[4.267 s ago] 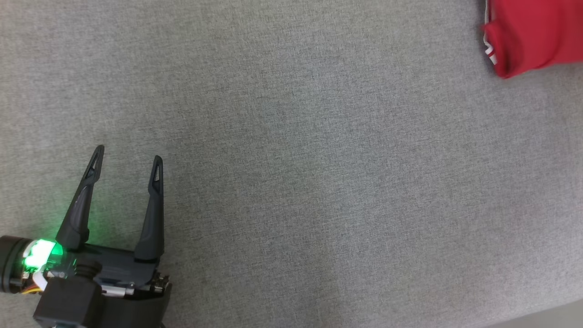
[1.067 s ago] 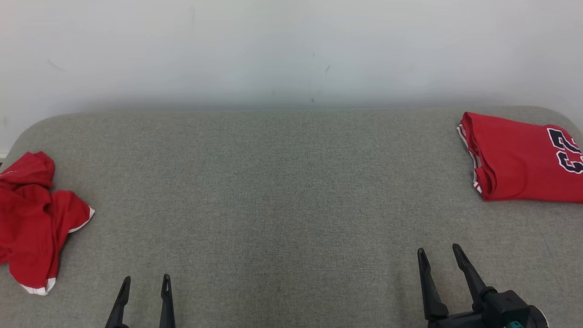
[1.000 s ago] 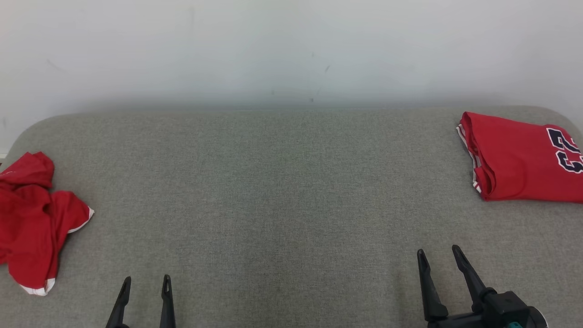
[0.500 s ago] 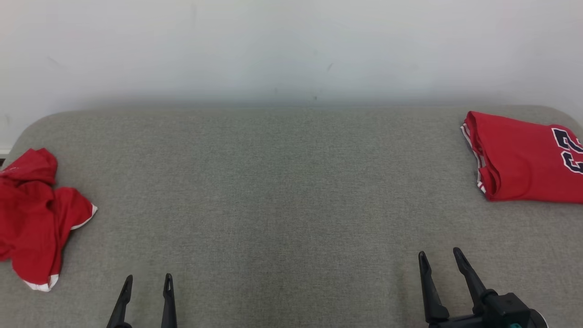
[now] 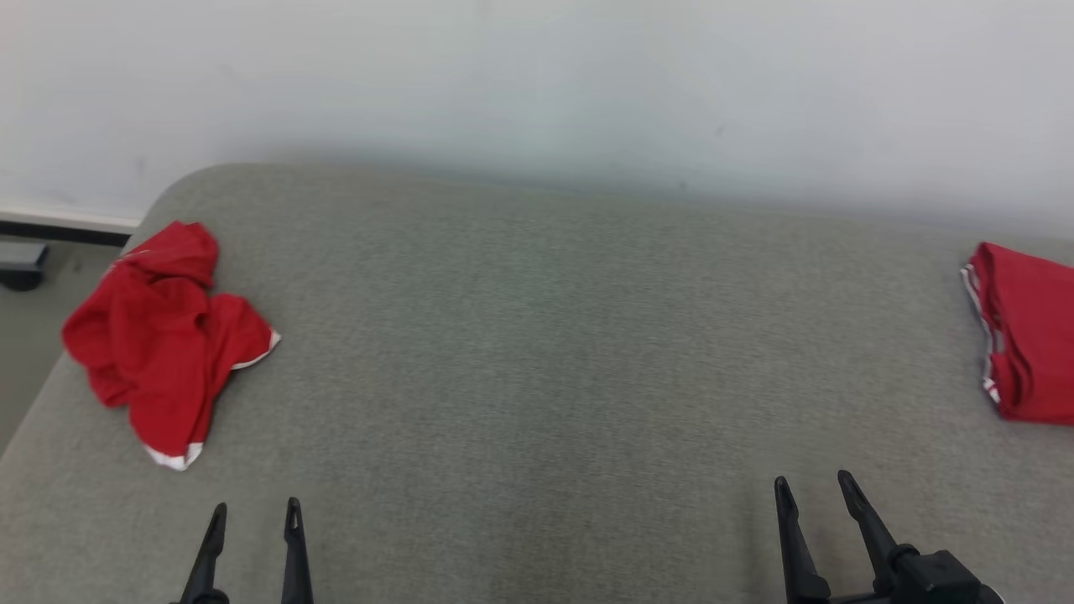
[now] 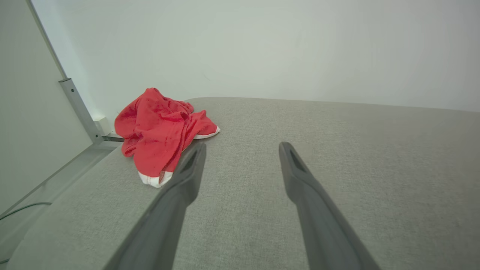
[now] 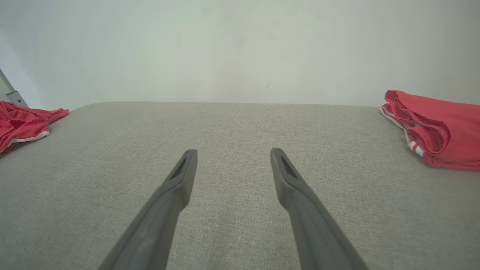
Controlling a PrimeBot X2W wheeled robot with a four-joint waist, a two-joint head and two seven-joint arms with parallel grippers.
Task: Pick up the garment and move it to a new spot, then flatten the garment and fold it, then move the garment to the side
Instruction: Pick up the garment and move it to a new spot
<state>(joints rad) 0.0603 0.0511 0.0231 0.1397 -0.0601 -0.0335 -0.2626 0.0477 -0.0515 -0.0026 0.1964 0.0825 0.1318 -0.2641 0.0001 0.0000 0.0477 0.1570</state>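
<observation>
Crumpled garment: I see the crumpled garment, red with white trim, at about 9 o'clock in the head view. It lies bunched in a heap on the grey padded surface, near that surface's left edge.
Crumpled garment, left wrist view: it sits at 10 o'clock, past the left fingertip. From this angle I can't tell whether it touches the finger.
Folded garment: the folded garment is red with a white-striped edge and lies at 3 o'clock in the head view, cut off by the frame edge. In the right wrist view it is at 2 o'clock, flat on the padding.
Left gripper: my left gripper is at 7 o'clock in the head view. Its fingers are spread apart with nothing between them, over bare padding, well apart from the heap.
Right gripper: my right gripper is at 5 o'clock, fingers apart and holding nothing, well apart from the folded piece.
Between the garments: plain grey fabric.
Background: a pale wall runs across 12 o'clock.
Left side: a strip of floor shows beyond the padding's edge. A metal post stands at 9 o'clock in the left wrist view.
</observation>
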